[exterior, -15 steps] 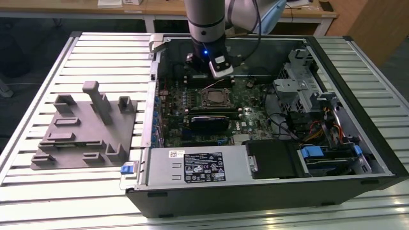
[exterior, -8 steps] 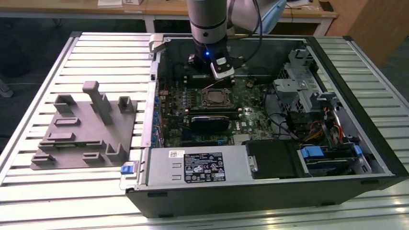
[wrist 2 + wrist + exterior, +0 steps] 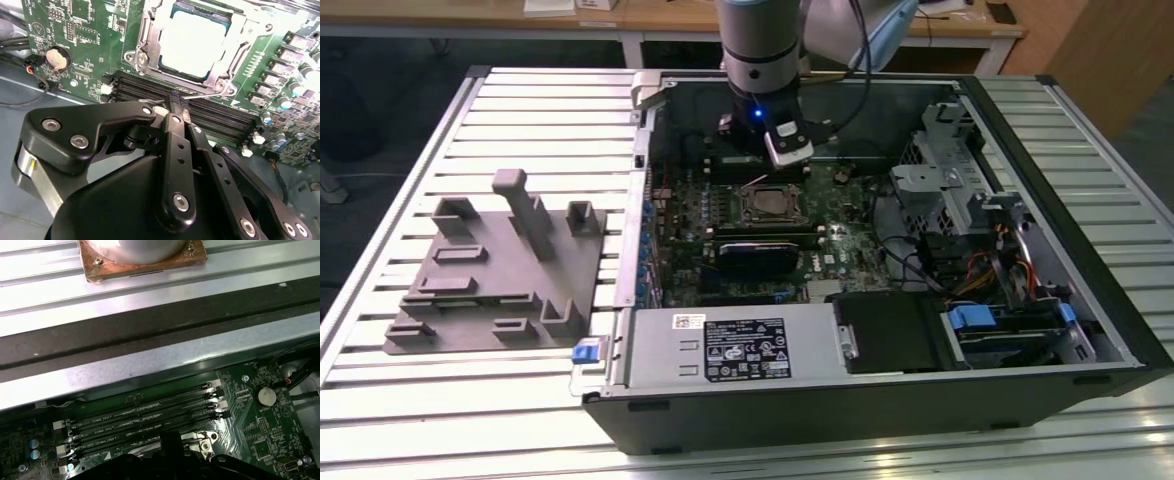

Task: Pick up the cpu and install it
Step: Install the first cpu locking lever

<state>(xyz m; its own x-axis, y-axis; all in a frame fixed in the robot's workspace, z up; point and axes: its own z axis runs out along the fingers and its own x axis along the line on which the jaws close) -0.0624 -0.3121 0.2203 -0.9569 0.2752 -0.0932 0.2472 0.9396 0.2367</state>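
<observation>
- The cpu (image 3: 192, 42) is sitting flat in its motherboard socket (image 3: 150, 35), apparently already seated.
- The gripper (image 3: 175, 107) is hovering above the memory slots (image 3: 220, 107), fingers pressed together, carrying nothing.

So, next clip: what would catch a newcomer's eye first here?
The open computer case on the slatted table, with the arm's hand reaching down over its motherboard. In the second wrist view the silvery cpu already lies in its socket, the hand's tips beside the socket's thin lever. On the exterior view's left sits a gray plastic fixture.
</observation>
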